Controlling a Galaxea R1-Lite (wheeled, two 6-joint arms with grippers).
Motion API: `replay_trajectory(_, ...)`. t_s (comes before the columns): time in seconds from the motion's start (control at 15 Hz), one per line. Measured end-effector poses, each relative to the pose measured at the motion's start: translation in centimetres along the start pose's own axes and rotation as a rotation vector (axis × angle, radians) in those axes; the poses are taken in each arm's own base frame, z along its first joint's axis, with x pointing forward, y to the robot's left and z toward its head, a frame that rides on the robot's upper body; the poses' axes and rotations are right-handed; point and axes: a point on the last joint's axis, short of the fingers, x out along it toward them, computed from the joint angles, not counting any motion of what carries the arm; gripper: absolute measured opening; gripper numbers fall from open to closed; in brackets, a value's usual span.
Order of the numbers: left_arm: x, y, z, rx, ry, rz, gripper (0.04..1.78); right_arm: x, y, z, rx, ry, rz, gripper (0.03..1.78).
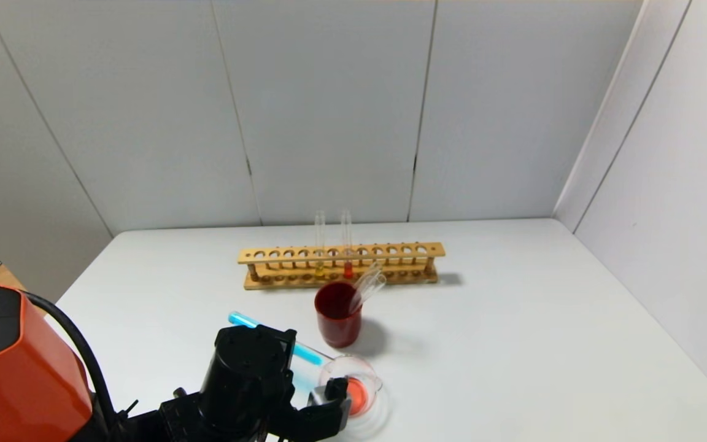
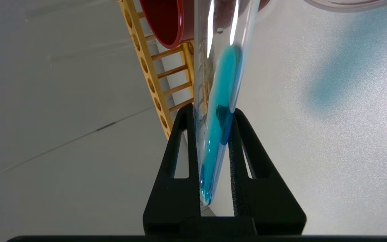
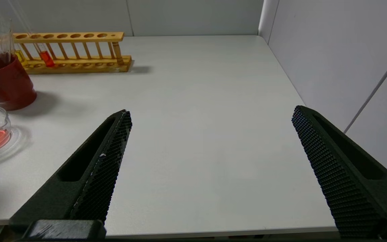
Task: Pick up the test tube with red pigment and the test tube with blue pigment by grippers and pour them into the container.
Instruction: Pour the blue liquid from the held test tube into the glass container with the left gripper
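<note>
My left gripper (image 1: 315,382) is shut on the test tube with blue pigment (image 1: 242,320) and holds it tilted low, its mouth pointing toward the container. In the left wrist view the gripper (image 2: 211,112) clamps the tube (image 2: 218,101), and teal liquid lies along its length. The container (image 1: 353,387), a small clear beaker, holds orange-red liquid just right of the gripper. The test tube with red pigment (image 1: 347,261) stands in the wooden rack (image 1: 390,250). My right gripper (image 3: 212,112) is open and empty over the table's right side, out of the head view.
A dark red cup (image 1: 337,313) with two empty tubes stands between the rack and the beaker. A tube with yellow liquid (image 1: 320,261) stands in the rack beside the red one. White walls close in the back and right.
</note>
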Motion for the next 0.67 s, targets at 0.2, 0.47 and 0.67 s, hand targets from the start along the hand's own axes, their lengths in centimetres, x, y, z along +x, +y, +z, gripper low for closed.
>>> replay_trajectory(0.2, 0.2, -0.1, 0.0, 0.016, 0.006, -0.001, 0.30, 0.0, 0.0, 0.0, 0.000, 0.000, 0.000, 1.74)
replay_trajectory(0.47, 0.7, -0.1, 0.3, 0.016, 0.008, -0.001, 0.30, 0.0, 0.0, 0.0, 0.000, 0.000, 0.000, 1.74)
replay_trajectory(0.67, 1.6, -0.2, 0.4, 0.015, 0.021, -0.008, 0.30, 0.0, 0.0, 0.0, 0.000, 0.000, 0.000, 1.74)
